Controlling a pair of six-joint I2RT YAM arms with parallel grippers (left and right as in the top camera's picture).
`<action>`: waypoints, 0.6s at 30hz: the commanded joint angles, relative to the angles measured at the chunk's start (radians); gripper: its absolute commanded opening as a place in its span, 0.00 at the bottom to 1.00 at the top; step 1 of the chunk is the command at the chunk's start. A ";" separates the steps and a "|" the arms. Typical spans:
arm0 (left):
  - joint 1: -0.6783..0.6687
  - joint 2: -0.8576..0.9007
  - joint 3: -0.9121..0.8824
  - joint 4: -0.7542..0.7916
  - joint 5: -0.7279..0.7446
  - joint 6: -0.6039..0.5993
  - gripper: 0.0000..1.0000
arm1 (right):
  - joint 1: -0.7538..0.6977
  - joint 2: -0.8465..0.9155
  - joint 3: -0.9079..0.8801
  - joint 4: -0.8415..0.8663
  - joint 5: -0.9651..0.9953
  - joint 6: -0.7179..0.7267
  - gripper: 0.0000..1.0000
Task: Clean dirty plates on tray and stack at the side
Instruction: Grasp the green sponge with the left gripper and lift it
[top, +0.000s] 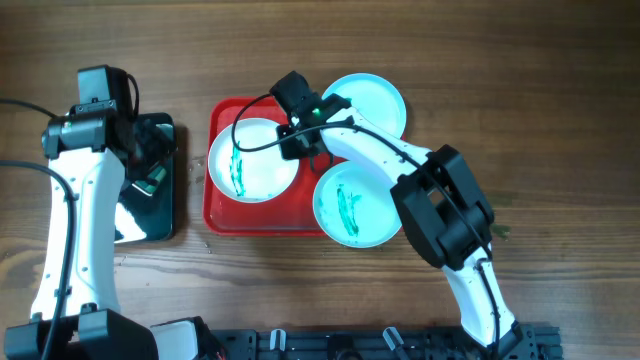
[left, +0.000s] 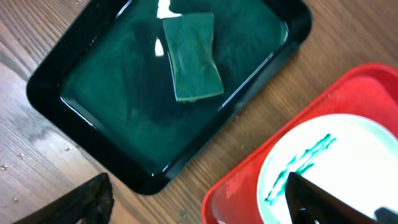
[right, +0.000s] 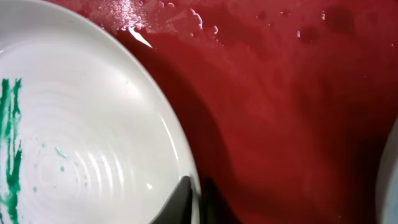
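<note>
The red tray (top: 220, 215) holds a white plate (top: 262, 172) with a green smear on its left side. My right gripper (top: 300, 138) is shut on this plate's right rim; the right wrist view shows the fingers (right: 196, 200) pinching the rim of the plate (right: 81, 124) over the tray (right: 298, 112). A smeared turquoise plate (top: 352, 205) overlaps the tray's front right corner. A turquoise plate without smears (top: 372, 100) lies at the back right. My left gripper (left: 199, 205) is open and empty, hovering over the black tray.
A black tray (top: 150, 225) stands left of the red tray and holds a green sponge (left: 191, 56) in shallow water. My left arm (top: 75, 190) hangs over it. The black tray (left: 93, 93) fills the upper left of the left wrist view.
</note>
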 joint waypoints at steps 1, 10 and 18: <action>0.048 0.009 -0.084 0.037 -0.016 -0.051 0.77 | 0.023 0.026 0.015 0.006 0.004 0.010 0.04; 0.079 0.065 -0.258 0.371 -0.041 0.079 0.58 | 0.023 0.026 0.015 0.015 -0.016 -0.014 0.04; 0.080 0.242 -0.258 0.572 -0.057 0.122 0.30 | 0.023 0.026 0.015 0.020 -0.017 -0.033 0.04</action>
